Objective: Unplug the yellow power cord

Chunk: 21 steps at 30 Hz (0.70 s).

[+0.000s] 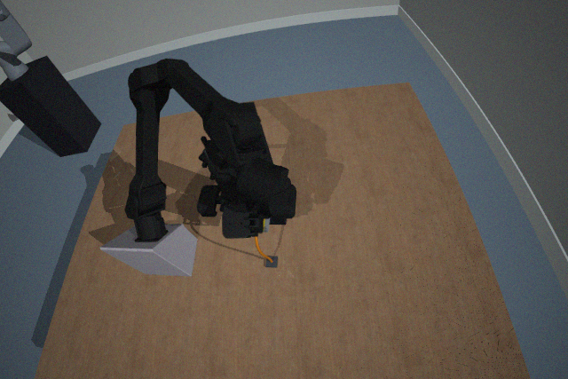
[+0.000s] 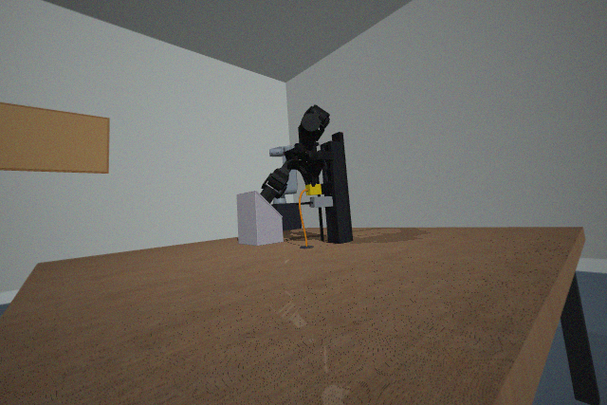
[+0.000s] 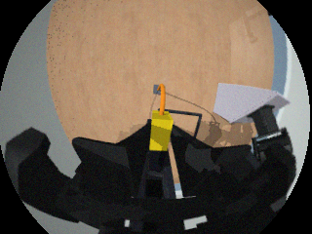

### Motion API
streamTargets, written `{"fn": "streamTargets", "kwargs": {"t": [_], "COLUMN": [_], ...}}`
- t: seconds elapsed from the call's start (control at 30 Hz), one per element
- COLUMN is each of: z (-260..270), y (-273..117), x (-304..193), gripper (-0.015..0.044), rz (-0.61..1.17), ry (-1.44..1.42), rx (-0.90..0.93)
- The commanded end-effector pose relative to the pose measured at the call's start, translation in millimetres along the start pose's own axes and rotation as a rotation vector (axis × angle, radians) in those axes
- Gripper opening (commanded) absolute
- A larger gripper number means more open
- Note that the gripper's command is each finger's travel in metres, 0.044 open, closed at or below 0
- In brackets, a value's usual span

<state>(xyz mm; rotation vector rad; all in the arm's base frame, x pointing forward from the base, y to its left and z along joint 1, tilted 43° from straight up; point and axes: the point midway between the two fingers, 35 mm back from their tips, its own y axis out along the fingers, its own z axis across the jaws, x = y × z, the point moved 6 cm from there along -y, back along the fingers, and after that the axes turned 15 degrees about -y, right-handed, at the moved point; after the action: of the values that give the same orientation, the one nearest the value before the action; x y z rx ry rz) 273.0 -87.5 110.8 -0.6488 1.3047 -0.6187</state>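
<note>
A yellow plug (image 1: 264, 223) (image 2: 313, 189) (image 3: 161, 132) is between the fingertips of my black gripper (image 2: 314, 182) (image 3: 161, 126). The gripper is shut on the plug from above. The light grey power strip (image 2: 321, 202) is right under the plug, raised above the table beside a black post. I cannot tell whether the prongs are in the socket. The orange-yellow cord (image 1: 259, 245) (image 2: 300, 214) (image 3: 163, 99) curves from the plug down to a small dark plate (image 1: 272, 262) (image 2: 306, 247) (image 3: 156, 90) on the table. In the top view the arm hides the fingertips.
The tall black post (image 2: 339, 194) stands close beside the gripper. A pale lilac wedge block (image 1: 177, 253) (image 2: 255, 221) (image 3: 239, 100) carries the arm's base. A thin dark rod (image 2: 321, 224) stands near the post. A second, grey arm (image 1: 16, 35) is on a dark pedestal (image 1: 52, 108) beyond the table.
</note>
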Motion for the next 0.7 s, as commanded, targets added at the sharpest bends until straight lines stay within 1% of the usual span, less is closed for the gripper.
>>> {"fn": "streamTargets", "kwargs": {"t": [0.0, 0.6, 0.67], "z": [-1, -6, -6], "y": [-1, -2, -1], "x": [2, 30, 25], "gripper": [0.0000, 0.0000, 0.0053], "rz": [0.000, -0.003, 0.000], "ry": [0.002, 0.003, 0.004], "rx": [0.000, 0.001, 0.002]}}
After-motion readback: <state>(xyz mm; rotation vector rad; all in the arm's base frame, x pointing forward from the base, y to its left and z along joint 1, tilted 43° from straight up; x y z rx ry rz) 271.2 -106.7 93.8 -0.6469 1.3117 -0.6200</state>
